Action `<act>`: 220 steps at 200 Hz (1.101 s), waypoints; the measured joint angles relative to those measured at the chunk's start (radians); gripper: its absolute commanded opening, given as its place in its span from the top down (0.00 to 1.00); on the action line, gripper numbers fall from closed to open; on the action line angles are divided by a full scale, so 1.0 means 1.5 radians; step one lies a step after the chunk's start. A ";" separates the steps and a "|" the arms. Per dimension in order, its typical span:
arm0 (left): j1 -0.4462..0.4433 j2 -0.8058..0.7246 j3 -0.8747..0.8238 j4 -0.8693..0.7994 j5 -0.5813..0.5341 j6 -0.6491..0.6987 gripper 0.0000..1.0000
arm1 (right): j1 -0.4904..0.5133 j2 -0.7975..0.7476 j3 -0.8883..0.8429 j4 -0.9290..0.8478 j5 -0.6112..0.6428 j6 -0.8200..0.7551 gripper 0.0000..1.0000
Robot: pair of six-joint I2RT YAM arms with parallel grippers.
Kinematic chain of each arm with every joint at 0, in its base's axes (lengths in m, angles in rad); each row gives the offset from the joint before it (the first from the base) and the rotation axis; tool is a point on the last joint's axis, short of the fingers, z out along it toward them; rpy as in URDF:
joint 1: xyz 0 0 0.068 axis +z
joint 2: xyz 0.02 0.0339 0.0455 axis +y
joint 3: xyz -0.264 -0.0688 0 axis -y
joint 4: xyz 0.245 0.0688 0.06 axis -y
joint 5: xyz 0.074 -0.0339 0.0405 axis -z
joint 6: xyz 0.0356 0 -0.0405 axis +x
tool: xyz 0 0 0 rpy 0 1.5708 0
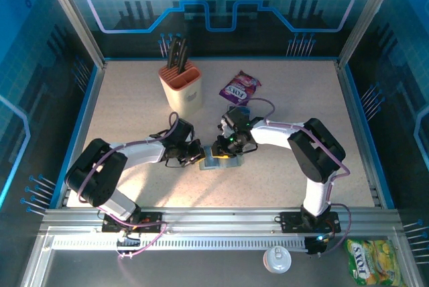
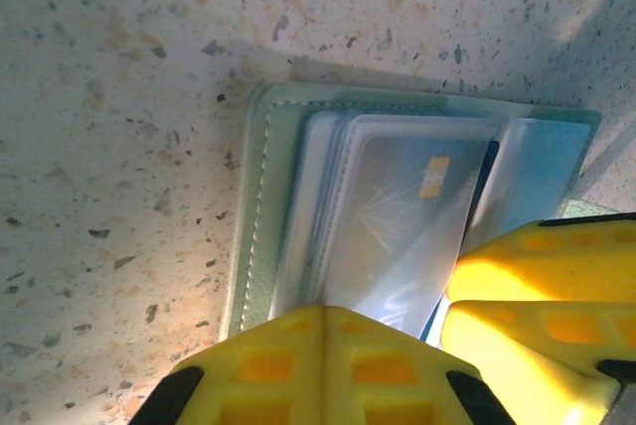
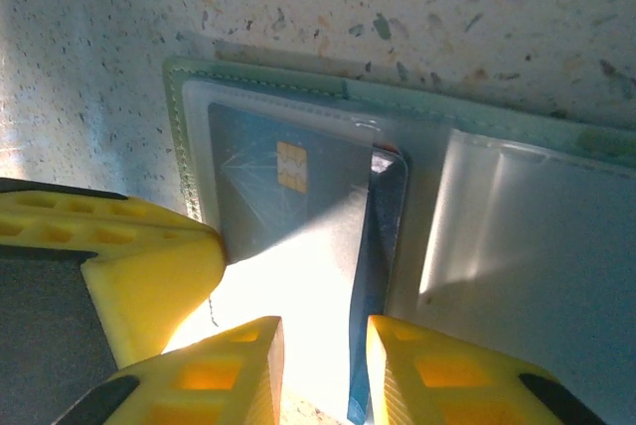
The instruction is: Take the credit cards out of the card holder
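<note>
The card holder [image 1: 225, 162] lies open on the speckled table, its pale stitched rim [image 2: 260, 197] [image 3: 189, 117] framing clear sleeves. A grey-blue credit card with a gold chip [image 2: 402, 216] [image 3: 283, 202] sits inside a sleeve. A dark blue card [image 3: 378, 266] sticks up out of the sleeves, seen almost edge-on. My left gripper [image 1: 202, 156] [image 2: 323, 311] is shut, its tips on the holder's left edge. My right gripper [image 1: 225, 147] [image 3: 320, 336] is open, a gap showing between its fingers, and the blue card runs beside its right finger [image 3: 417, 370]. Its fingers [image 2: 537, 276] are near the left one [image 3: 139, 266] over the holder.
A beige and orange knife block [image 1: 182, 87] stands behind the left arm. A purple snack packet [image 1: 239, 88] lies behind the right arm. In front of the near rail are a white lid [image 1: 277, 259] and a green-yellow packet [image 1: 372, 261]. Blue walls close in the table.
</note>
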 measured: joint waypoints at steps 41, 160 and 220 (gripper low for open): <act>0.000 -0.001 -0.001 0.002 0.000 0.000 0.95 | 0.000 0.007 -0.001 0.012 -0.012 0.006 0.73; 0.001 -0.001 -0.001 0.002 0.002 0.000 0.94 | 0.000 0.017 -0.003 0.031 -0.029 0.014 0.73; 0.001 -0.001 -0.001 0.002 0.002 0.000 0.92 | 0.000 0.017 0.021 -0.031 0.003 -0.016 0.73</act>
